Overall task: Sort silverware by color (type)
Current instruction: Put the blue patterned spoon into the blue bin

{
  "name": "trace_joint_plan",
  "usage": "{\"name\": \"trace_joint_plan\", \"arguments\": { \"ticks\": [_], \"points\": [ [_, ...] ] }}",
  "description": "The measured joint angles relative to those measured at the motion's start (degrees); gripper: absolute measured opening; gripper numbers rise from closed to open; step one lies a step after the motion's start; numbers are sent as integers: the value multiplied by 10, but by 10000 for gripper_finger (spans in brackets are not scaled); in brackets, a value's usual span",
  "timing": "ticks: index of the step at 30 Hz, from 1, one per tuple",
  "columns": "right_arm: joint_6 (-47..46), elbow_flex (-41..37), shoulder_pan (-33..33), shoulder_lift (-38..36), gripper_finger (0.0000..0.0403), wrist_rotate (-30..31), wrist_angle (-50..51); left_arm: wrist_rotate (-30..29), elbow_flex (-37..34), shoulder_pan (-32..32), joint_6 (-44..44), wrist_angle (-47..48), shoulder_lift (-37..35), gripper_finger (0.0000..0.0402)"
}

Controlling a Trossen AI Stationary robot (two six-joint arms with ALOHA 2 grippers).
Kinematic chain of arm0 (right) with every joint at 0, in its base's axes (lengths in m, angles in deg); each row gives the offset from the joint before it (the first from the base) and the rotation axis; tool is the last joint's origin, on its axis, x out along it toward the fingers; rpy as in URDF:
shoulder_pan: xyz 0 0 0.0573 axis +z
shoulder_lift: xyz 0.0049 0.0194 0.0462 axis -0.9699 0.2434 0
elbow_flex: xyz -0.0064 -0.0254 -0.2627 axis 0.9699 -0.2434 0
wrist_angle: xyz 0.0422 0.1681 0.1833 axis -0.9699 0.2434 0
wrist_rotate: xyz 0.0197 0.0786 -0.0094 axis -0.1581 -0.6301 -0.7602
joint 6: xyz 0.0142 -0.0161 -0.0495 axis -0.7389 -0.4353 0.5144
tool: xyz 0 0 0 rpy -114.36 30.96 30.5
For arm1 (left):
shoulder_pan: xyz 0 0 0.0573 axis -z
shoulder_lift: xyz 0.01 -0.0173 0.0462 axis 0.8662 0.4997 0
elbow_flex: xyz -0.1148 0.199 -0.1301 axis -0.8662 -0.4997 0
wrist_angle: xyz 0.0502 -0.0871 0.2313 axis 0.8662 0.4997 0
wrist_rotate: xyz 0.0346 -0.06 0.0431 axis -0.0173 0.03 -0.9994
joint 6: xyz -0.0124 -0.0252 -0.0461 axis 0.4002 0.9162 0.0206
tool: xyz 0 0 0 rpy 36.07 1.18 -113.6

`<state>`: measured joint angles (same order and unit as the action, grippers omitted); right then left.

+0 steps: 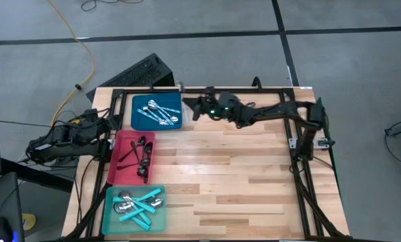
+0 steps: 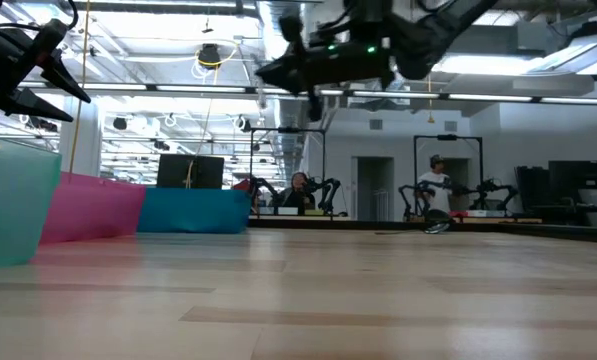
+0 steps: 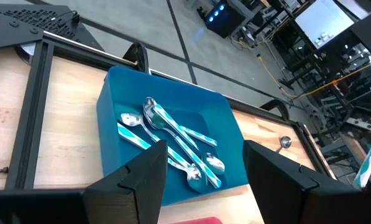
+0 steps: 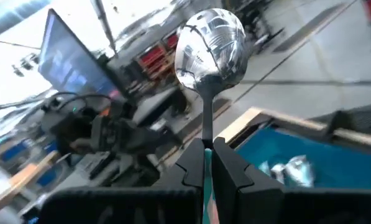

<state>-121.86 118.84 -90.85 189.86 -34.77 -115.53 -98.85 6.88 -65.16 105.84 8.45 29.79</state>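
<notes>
Silverware is kept in three flat trays lined up along the left edge of the table [image 1: 254, 195]. Shiny spoons [image 1: 158, 112] with turquoise on some handles are piled in the blue tray [image 1: 137, 121] at the far end. Black spoons [image 1: 141, 156] are laid in the red tray [image 1: 114, 168] in the middle. Turquoise-handled spoons [image 1: 138, 205] are heaped in the teal tray [image 1: 110, 222] at the near end. The three trays are set close together, edge to edge.

One spoon [image 4: 210, 46] is pinched in the right tool [image 4: 209, 165], whose two fingers are pressed tight on the thin neck, with a turquoise bit seen between them. The round silver bowl is held up above the fingers. This tool is held high in the air near the table's far edge, just beside the right edge of the blue tray.

The left tool [image 3: 201, 180] is parked off the table's left edge, beside the red tray, and its fingers are about half open, with nothing between them. It is pointed toward the blue tray.

A wide stretch of bare wood is left open across the middle and right of the table. A black frame [image 1: 307, 202] is run around the table's edges.
</notes>
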Motion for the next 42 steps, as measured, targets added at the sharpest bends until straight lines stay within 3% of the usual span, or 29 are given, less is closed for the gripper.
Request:
{"name": "trace_joint_plan", "arguments": {
  "ticks": [8,15,21,37,42],
  "points": [
    [-23,160,-4,118,33,-88,29,-1,0,0,0,0,0,195],
    [20,309,-14,188,33,-145,158,-1,0,0,0,0,0,195],
    [76,414,-17,234,33,-152,281,-1,0,0,0,0,0,195],
    [178,440,-18,258,33,-150,325,0,0,0,2,0,0,194],
    [158,439,-25,283,33,-149,312,12,0,0,3,0,0,195]
  ]
}}
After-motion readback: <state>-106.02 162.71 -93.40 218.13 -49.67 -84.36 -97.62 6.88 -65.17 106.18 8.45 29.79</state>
